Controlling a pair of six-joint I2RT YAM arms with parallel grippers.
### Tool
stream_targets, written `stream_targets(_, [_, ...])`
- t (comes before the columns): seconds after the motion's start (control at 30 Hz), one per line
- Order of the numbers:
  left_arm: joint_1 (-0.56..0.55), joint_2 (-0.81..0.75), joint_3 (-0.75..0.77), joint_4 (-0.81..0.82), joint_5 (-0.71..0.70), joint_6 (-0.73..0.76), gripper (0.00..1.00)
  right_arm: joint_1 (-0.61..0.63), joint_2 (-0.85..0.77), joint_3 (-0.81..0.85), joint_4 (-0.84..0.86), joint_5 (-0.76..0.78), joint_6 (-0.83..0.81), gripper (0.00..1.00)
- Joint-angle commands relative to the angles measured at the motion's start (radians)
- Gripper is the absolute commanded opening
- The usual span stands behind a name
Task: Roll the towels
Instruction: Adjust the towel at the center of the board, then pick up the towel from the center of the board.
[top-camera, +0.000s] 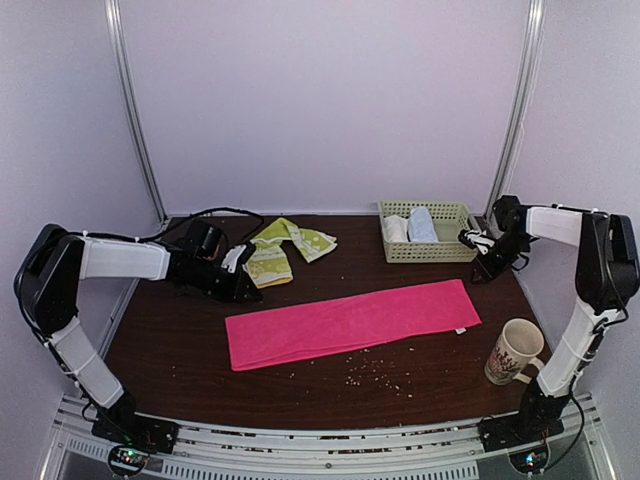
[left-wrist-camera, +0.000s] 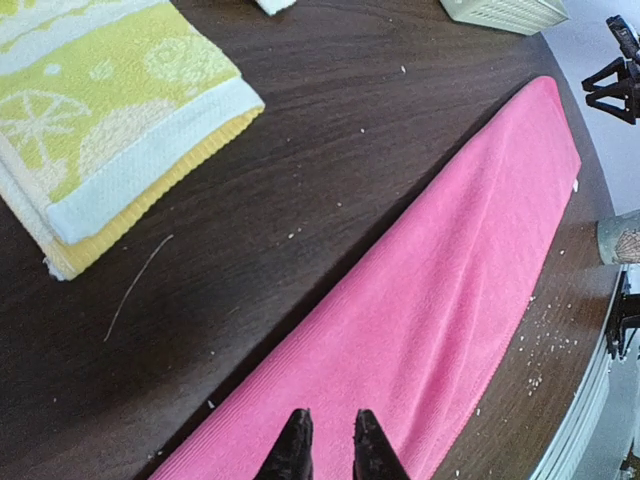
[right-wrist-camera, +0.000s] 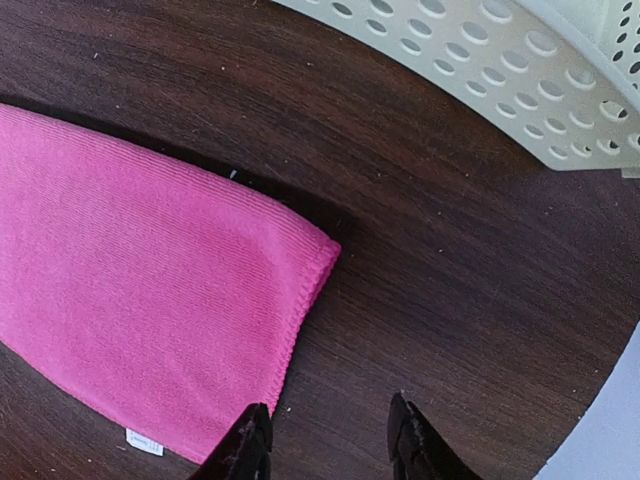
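A long hot-pink towel (top-camera: 350, 322) lies flat and spread out across the middle of the table. A yellow-green patterned towel (top-camera: 285, 248) with cream parts lies crumpled and partly folded behind it at the left. My left gripper (top-camera: 248, 290) hovers between the two, near the pink towel's far left corner. In the left wrist view its fingertips (left-wrist-camera: 330, 440) stand a narrow gap apart over the pink towel (left-wrist-camera: 440, 290), holding nothing. My right gripper (top-camera: 466, 238) hangs beside the basket, above the pink towel's right end (right-wrist-camera: 150, 320), its jaws (right-wrist-camera: 328, 440) open and empty.
A cream perforated basket (top-camera: 430, 250) at the back right holds a white and a light-blue rolled cloth. A patterned mug (top-camera: 514, 350) stands near the right front. Crumbs (top-camera: 375, 372) are scattered in front of the pink towel. A black cable runs behind the left arm.
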Motion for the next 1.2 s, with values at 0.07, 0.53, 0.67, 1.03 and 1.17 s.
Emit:
stream_targets(0.07, [-0.024, 0.068, -0.011, 0.105, 0.008, -0.003, 0.15, 0.002, 0.044, 0.004, -0.038, -0.051, 0.091, 0.43])
stream_targets(0.53, [-0.054, 0.086, -0.019, 0.078, -0.075, 0.017, 0.15, 0.022, 0.125, -0.003, -0.025, -0.068, 0.128, 0.45])
stream_targets(0.67, [-0.056, 0.084, -0.014, 0.067, -0.087, 0.019, 0.15, 0.037, 0.138, -0.013, -0.007, -0.044, 0.139, 0.43])
stream_targets(1.03, [-0.057, 0.061, -0.031, 0.068, -0.117, 0.005, 0.15, 0.088, 0.164, -0.026, 0.015, -0.026, 0.149, 0.43])
stream_targets(1.17, [-0.057, 0.057, -0.036, 0.067, -0.122, 0.002, 0.15, 0.098, 0.169, -0.032, 0.017, -0.026, 0.152, 0.43])
